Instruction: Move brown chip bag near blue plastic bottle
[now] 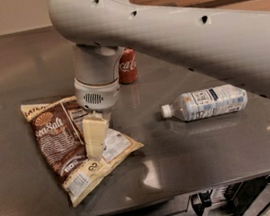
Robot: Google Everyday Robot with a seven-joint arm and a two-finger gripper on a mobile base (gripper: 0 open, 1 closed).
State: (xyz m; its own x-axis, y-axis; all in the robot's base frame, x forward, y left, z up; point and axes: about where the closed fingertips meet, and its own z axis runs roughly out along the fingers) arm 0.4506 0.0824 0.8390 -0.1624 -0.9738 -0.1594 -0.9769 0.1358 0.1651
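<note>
The brown chip bag (53, 137) lies flat on the dark table at the front left, its "Sea Salt" panel facing up. My gripper (95, 148) points straight down from the big white arm (173, 28), with its tip on or just above the right half of the bag, over the white label. The blue plastic bottle (207, 102) lies on its side to the right, white cap pointing left toward the bag, about a bag's width away from it.
A red Coca-Cola can (127, 66) stands behind the wrist, partly hidden by it. The grey table (193, 157) ends at a front edge just below the bag. Dark equipment shows under the edge at the lower right.
</note>
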